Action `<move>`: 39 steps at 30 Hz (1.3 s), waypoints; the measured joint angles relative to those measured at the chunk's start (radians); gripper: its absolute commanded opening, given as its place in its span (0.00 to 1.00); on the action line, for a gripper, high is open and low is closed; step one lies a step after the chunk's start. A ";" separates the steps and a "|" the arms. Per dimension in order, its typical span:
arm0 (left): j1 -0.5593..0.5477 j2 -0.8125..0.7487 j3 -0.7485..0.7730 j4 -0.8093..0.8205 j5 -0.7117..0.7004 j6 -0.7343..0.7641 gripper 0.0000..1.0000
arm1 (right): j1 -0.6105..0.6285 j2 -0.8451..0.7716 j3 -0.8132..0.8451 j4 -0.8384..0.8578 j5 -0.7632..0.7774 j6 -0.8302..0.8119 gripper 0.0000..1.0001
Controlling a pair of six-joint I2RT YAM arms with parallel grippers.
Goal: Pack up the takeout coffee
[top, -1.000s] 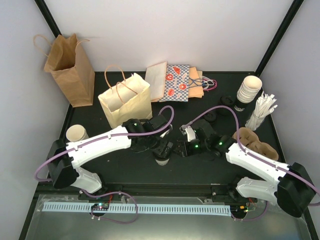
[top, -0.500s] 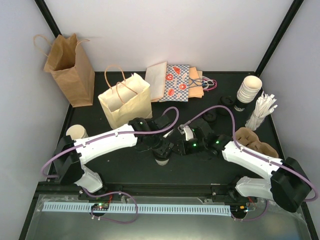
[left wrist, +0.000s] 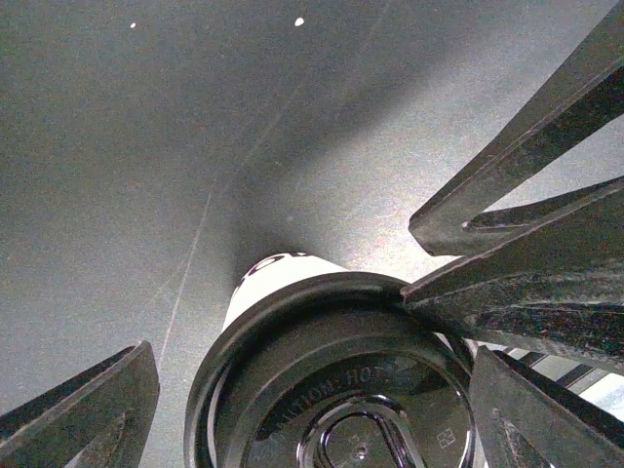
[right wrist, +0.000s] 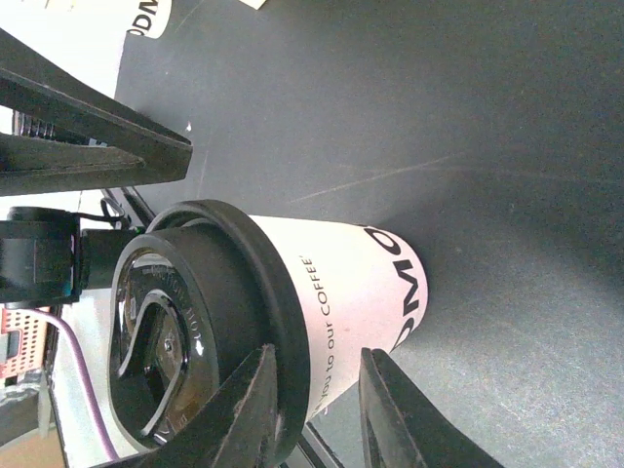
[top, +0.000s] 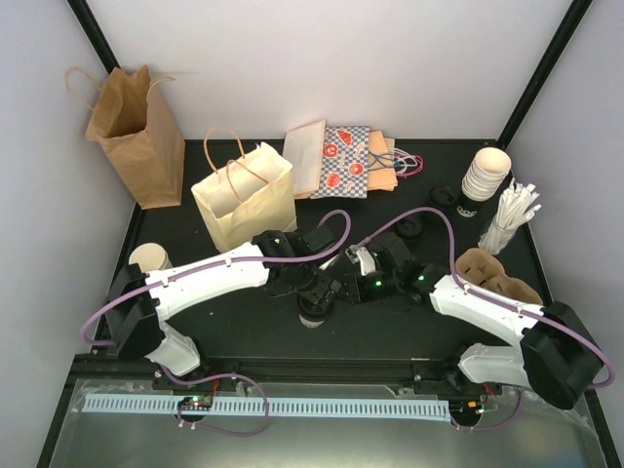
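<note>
One lidded cup (right wrist: pixel 341 283): left end effector (left wrist: pixel 310 370) gapes open around it; right end effector (right wrist: pixel 317 361) narrowly straddles its rim, grip unclear.

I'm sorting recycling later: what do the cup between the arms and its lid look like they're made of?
Cup: probably paper, matte white, with black printed lettering on a smooth tapered wall. Lid: likely thin moulded plastic, glossy black; it catches highlights and carries raised lettering.
</note>
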 measured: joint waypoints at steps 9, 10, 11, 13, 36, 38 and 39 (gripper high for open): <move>0.000 0.000 0.011 -0.030 -0.021 -0.005 0.92 | -0.001 0.011 0.001 0.011 -0.010 0.000 0.28; 0.000 -0.001 0.015 -0.037 -0.025 -0.008 0.93 | -0.001 0.010 0.002 0.008 -0.010 0.000 0.28; 0.000 -0.003 0.020 -0.043 -0.029 -0.011 0.93 | -0.001 0.010 0.003 0.005 -0.009 0.000 0.28; 0.000 -0.011 0.026 -0.049 -0.036 -0.019 0.94 | -0.001 0.008 0.009 -0.007 -0.006 0.000 0.29; -0.031 -0.163 -0.065 -0.034 0.004 -0.304 0.99 | -0.001 -0.104 0.028 -0.109 0.107 -0.029 0.32; -0.047 -0.150 -0.064 -0.037 0.001 -0.328 0.99 | -0.001 -0.104 0.028 -0.114 0.107 -0.031 0.32; -0.057 -0.139 -0.061 -0.042 -0.003 -0.342 0.99 | -0.001 -0.104 0.028 -0.115 0.107 -0.031 0.32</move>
